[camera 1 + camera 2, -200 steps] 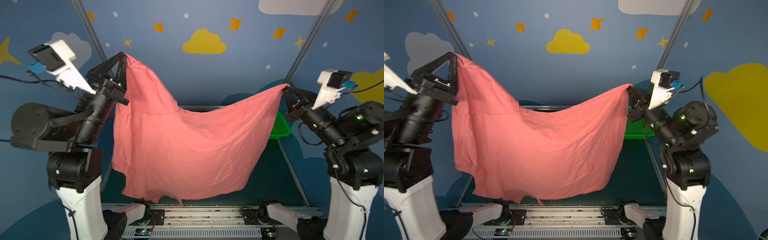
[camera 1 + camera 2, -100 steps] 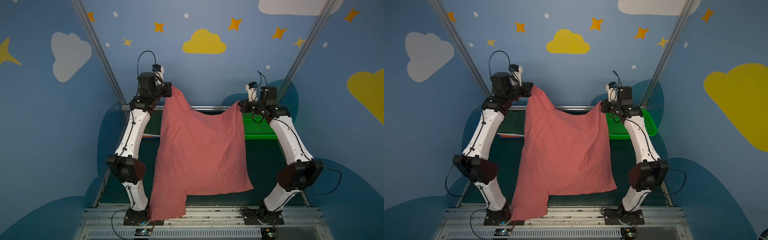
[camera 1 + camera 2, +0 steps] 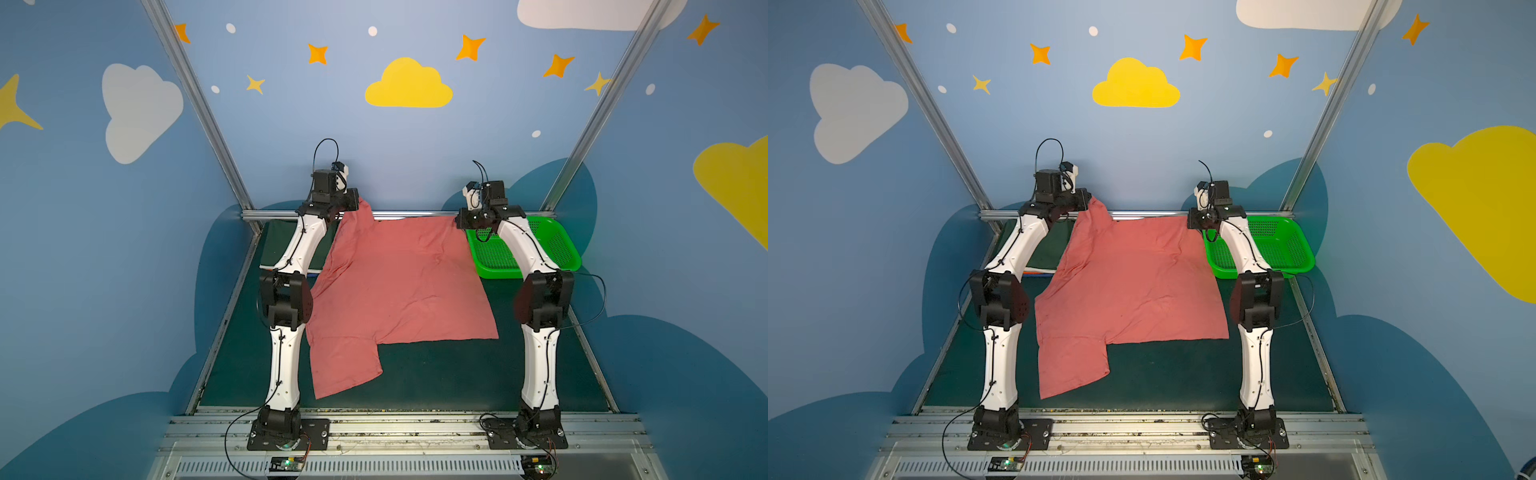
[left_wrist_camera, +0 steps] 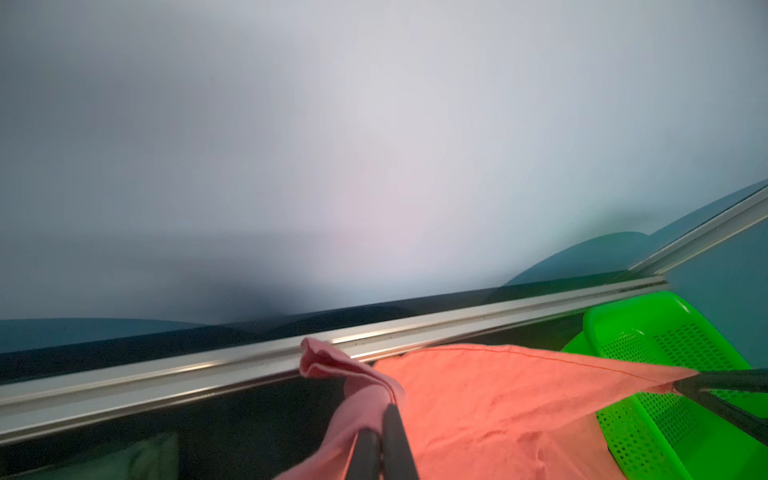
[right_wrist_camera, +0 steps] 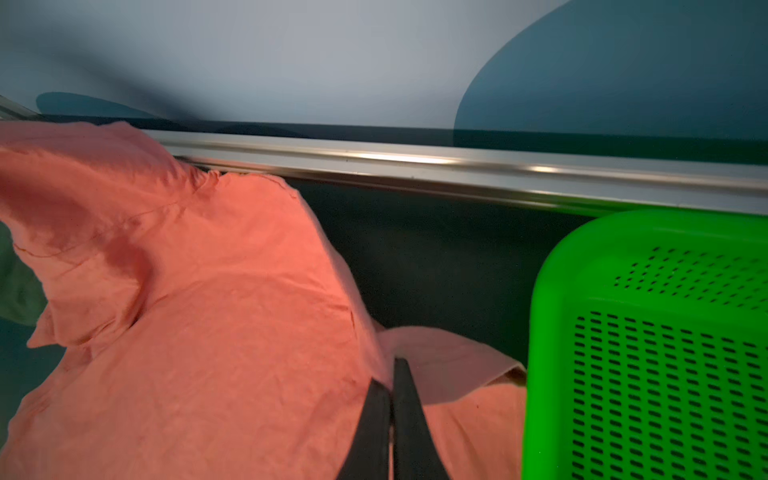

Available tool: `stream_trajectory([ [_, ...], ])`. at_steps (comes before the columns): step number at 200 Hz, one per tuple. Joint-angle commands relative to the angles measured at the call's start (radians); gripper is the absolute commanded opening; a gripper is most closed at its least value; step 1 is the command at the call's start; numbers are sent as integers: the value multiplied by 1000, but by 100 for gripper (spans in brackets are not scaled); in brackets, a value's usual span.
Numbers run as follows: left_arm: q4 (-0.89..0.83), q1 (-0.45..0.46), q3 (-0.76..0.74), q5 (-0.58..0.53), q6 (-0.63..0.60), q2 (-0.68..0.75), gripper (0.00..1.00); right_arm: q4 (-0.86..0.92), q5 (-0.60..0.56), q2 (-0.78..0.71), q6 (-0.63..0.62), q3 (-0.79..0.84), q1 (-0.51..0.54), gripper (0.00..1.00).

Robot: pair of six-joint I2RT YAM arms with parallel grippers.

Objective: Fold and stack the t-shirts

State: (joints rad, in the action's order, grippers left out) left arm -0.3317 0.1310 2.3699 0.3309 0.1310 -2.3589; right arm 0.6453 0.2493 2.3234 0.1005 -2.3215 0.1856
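**A:** Where do we have the salmon-pink t-shirt (image 3: pixel 395 291)?

**B:** In both top views we see it spread over the bench (image 3: pixel 436 374). One side edge lies just beside the green basket (image 3: pixel 559 253), and the rest runs away from the basket toward the left arm (image 3: pixel 303 245). A flap of it juts out at the corner farthest from the basket.

**A:** And the right gripper (image 3: pixel 460 219)?

**B:** We find it clenched on the shirt's corner, right at the basket's rim. In the right wrist view its fingers (image 5: pixel 409 415) press together with a fold of pink cloth pinched between them. The basket's perforated wall is just beside them.

**A:** The left gripper (image 3: pixel 354 200)?

**B:** It is clamped on the same shirt, at the back corner on the side away from the basket. We see that corner bunched and lifted off the bench, so the cloth slopes down from it. The corner by the basket sits lower. In the left wrist view pink cloth drapes beside the closed fingers (image 4: pixel 395 436).

**A:** What else do we note?

**B:** A dark green t-shirt (image 3: pixel 276 245) lies folded flat on the bench, beyond the pink one from the basket and partly under the left arm. We cannot tell what lies beneath it. A metal rail (image 3: pixel 415 215) runs along behind the basket and both shirts.
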Motion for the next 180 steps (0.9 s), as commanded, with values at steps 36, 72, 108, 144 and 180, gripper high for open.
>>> stream_trajectory([
  [36,176,-4,43,-100,88,-47,5,22,-28,93,40,-155,4,0],
  [72,236,-4,39,-182,142,-56,36,-39,-21,115,84,-164,5,23],
  [108,234,-4,58,-244,181,-49,61,-46,20,112,112,-194,3,36],
  [144,161,-4,89,-266,199,0,67,-42,87,44,109,-185,6,48],
  [180,-159,-2,60,-272,187,163,55,-10,157,-142,49,8,23,51],
])
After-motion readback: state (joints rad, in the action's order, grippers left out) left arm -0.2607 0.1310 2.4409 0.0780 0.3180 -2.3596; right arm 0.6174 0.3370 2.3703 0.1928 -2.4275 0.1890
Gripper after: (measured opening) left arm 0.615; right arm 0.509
